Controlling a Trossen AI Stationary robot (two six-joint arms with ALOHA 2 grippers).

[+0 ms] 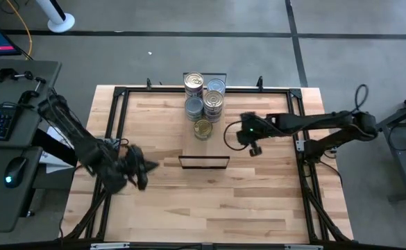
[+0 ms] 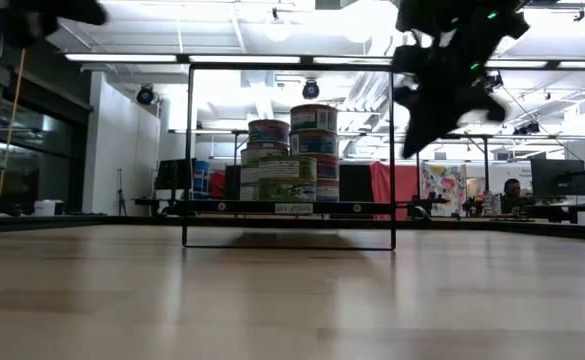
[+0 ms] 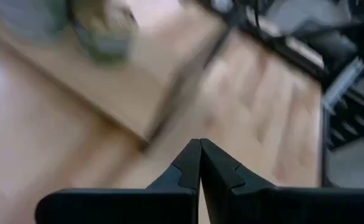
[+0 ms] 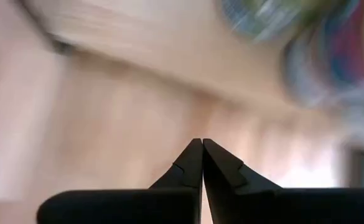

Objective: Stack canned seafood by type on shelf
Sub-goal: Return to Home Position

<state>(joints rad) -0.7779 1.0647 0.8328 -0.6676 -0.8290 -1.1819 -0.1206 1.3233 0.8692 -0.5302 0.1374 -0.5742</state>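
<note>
Clock: read from the overhead view, centred on the table (image 1: pixel 258 201), with twelve at the far edge.
Shelf: a narrow light-wood plank (image 1: pixel 204 149) runs from the table's centre toward twelve o'clock, with a thin black wire frame (image 1: pixel 204 167) at its near end.
Tins: the canned seafood (image 1: pixel 203 104) stands in a tight cluster on the twelve o'clock half of the plank. Five tops show from above, and the gold top sits nearest the centre. From table height the stacks rise several tins high.
Loose tins: none shows off the plank in the overhead view.
Left gripper: the left gripper (image 1: pixel 141 172) hangs above bare wood at nine o'clock, well apart from the plank. Its own camera shows the two fingers pressed together with nothing between them.
Right gripper: the right gripper (image 1: pixel 229 135) is just beside the plank at about one o'clock, near the tins but apart from them. It hangs above the tabletop, fingers closed on each other and empty.
Step in hand: probably the return to the rest pose, since all the tins in view are shelved and both tools are empty.
Next move: the right arm needs to draw out toward three o'clock, staying high and away from the stacks. A brush against that cluster could topple it. The left arm has an open path to its own side.
</note>
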